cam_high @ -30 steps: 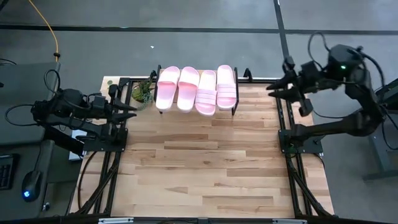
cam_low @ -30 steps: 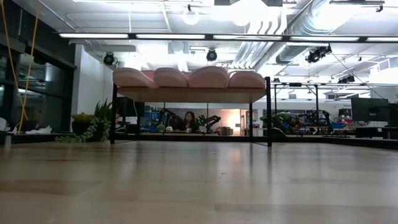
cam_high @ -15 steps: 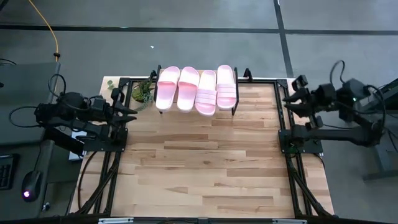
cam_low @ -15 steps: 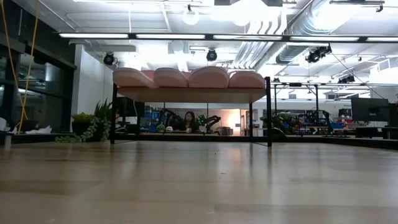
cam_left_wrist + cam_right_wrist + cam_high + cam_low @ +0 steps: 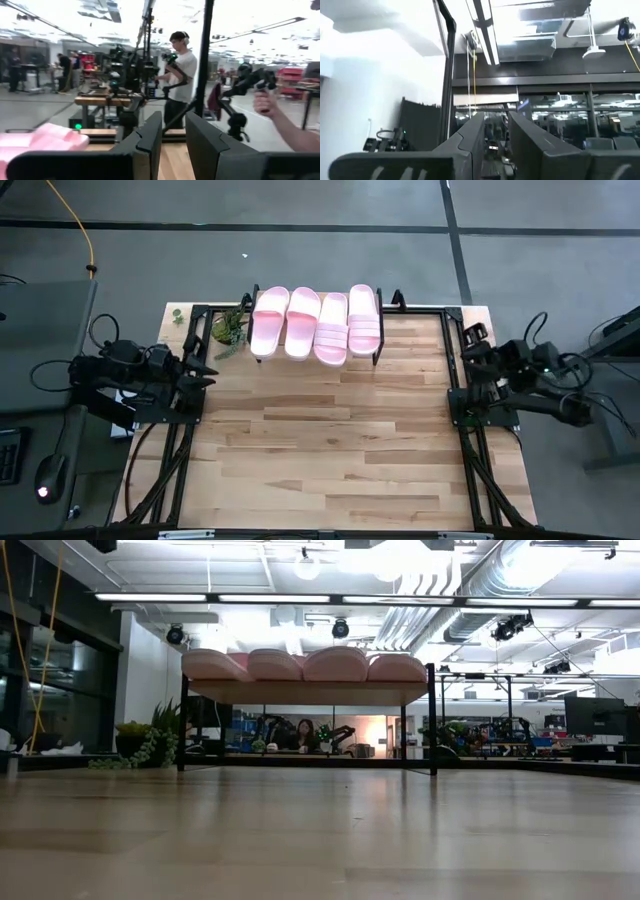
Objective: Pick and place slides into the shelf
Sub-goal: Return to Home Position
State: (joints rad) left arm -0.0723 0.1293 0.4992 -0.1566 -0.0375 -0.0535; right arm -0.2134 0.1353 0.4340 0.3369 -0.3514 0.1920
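Open tabletop [image 5: 320,440] before the shelf [image 5: 310,692]; slides [image 5: 300,320] fill its top; plant [image 5: 229,330] beside its left end

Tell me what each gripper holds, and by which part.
Nothing. The left gripper and right gripper are both empty, fingers apart; the slides rest on the shelf.

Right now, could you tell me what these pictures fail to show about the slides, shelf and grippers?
The shelf board: in the high view the slides cover it.
Slide straps: the low view sees the slides only end-on.
Left wrist view: the slides are cut off by the picture's edge and the left gripper.
Right wrist view: past the right gripper, no slide shows.
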